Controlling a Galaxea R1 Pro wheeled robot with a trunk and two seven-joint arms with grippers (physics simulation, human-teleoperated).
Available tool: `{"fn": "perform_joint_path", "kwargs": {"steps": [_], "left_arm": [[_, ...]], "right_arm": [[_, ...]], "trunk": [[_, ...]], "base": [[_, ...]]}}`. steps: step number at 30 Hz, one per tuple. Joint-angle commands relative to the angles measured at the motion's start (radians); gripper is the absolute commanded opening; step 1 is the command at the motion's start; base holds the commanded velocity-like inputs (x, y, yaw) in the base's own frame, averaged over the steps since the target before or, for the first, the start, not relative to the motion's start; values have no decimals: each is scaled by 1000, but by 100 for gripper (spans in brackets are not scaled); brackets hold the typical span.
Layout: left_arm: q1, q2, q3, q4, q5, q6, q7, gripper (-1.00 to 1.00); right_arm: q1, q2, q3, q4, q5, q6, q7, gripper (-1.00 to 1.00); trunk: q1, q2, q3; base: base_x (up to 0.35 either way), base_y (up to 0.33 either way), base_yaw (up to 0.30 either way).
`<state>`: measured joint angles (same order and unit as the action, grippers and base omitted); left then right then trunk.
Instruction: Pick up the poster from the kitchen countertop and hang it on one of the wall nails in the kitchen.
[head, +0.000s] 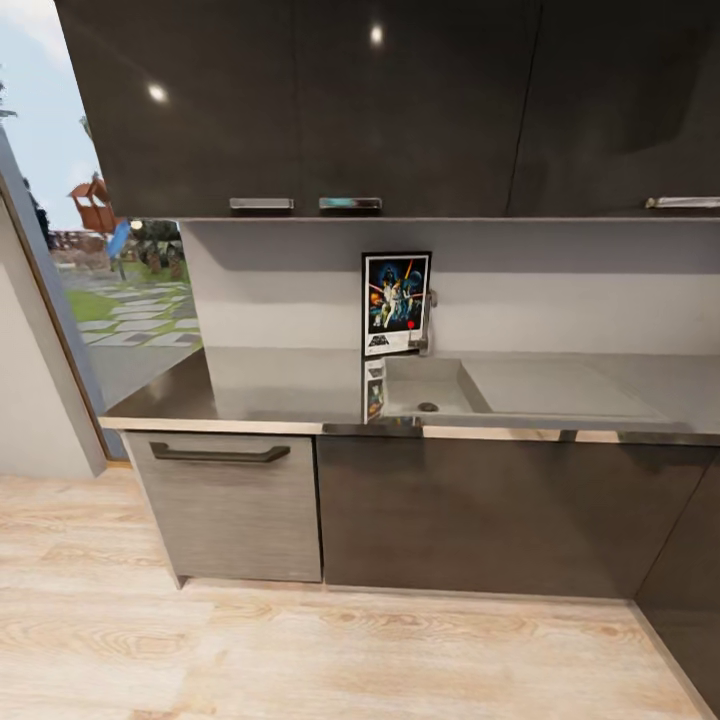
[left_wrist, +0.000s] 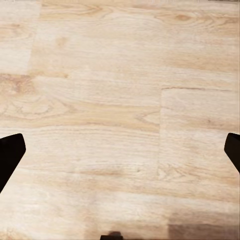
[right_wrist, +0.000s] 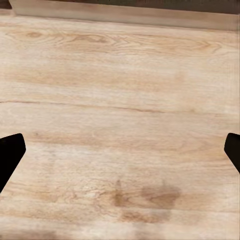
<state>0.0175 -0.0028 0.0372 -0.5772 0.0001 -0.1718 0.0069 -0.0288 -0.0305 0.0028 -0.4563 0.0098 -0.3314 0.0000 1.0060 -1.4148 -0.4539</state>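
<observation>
Pale wooden floor (head: 330, 650) lies closest beneath me, and both wrist cameras look straight down at its planks. On my left arm the left end effector (left_wrist: 120, 150) is spread wide, its dark fingertips (left_wrist: 10, 152) far apart at the frame edges with nothing between them. My right end effector (right_wrist: 120, 150) is spread just as wide and carries nothing either.

Taking the sink (head: 430, 385) as my landmark and working from the left: far to its left a window (head: 110, 270) shows a garden outside. Nearer, left of the sink and below the surface, I see a grey drawer front (head: 235, 515) with a dark handle (head: 220, 453). The kitchen countertop (head: 270, 385) runs across, glossy and grey-brown. The poster (head: 396, 303) stands upright at the sink's back left corner, leaning against the wall, just beside the chrome tap (head: 428, 320). Its reflection shows in the surface below it. Right of the sink the draining area (head: 550, 385) stretches on. Dark upper cabinets (head: 400, 100) hang above.
</observation>
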Motion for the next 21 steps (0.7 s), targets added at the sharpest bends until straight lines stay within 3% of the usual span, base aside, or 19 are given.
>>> {"fn": "perform_joint_path", "kwargs": {"steps": [1, 21], "left_arm": [[0, 0, 1, -1, 0, -2, 1, 100], [0, 0, 1, -1, 0, -2, 1, 100]], "right_arm": [[0, 0, 0, 1, 1, -3, 0, 100], [-1, 0, 0, 1, 1, -3, 0, 100]], "trunk": [[-4, 7, 2], [-81, 147, 65]], "base": [[2, -2, 0], [0, 0, 0]]}}
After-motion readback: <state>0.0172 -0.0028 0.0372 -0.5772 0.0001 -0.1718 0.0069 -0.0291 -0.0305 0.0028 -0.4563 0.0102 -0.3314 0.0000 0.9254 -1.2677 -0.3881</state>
